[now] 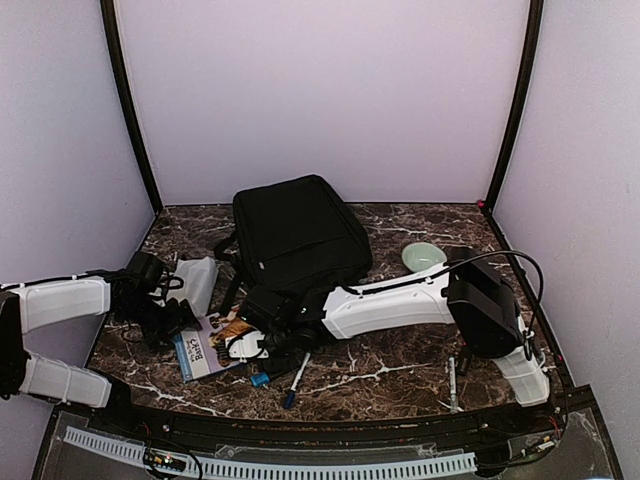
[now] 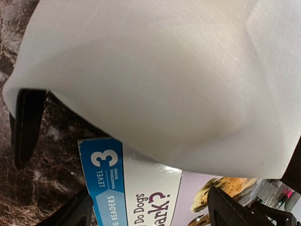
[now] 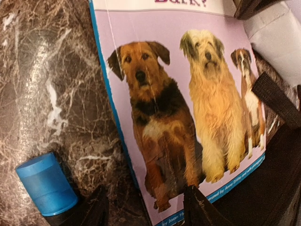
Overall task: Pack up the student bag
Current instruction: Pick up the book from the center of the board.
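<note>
Okay, student bag [image 1: 300, 235] far centre, white pouch [image 2: 164, 80] and dog book [image 3: 188, 103] near-left of it, blue cap [image 3: 44, 186] beside book. Left gripper [image 2: 148, 212] wide, empty, over both; right gripper [image 3: 143, 209] half-spread, straddling book's corner.

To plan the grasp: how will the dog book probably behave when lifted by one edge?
The dog book looks like a thin paperback, so it would probably droop. Its cover looks glossy, so it may slip in a grip. It lies nearly flat on the marble table, so getting under an edge seems hard.
</note>
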Motion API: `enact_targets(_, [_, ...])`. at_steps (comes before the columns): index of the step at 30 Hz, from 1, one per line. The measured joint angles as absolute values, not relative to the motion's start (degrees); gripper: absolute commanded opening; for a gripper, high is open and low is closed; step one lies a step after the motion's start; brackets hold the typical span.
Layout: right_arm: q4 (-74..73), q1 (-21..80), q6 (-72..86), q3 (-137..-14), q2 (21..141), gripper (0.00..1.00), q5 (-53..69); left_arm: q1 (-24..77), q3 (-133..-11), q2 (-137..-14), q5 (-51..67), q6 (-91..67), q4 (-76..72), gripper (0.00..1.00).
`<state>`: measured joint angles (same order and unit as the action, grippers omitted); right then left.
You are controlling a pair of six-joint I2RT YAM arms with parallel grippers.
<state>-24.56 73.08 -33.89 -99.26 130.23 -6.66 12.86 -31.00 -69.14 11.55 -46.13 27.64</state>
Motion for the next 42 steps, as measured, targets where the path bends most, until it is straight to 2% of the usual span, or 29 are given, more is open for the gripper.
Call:
enact_targets(8, [-11.35,73.80,-42.17,-93.84,130.23,0.43,-15.25,12.86,-30.96,-69.80,12.56,-45.12,26.04,0.87])
enact_targets(15, [-0.78,74.26,-45.43,-88.53,129.43,0.38,-19.57,12.86,-30.92,-70.83,13.41,-44.49,23.44,0.86])
enact_targets(19, [-0.08,74.19,-46.15,-89.25,128.33,0.42,-17.85,12.84,-31.03,-71.59,14.00,-43.86,22.20,0.86])
enact_targets(27, [-6.74,75.13,-46.50,-95.37,128.33,0.44,-6.92,12.84,-31.07,-71.85,14.31,-43.46,21.82,0.86])
enact_targets(42, [-6.44,77.10,-45.58,-102.87,137.60,0.40,-9.47,12.69,-30.68,-72.03,15.66,-42.17,19.55,0.85])
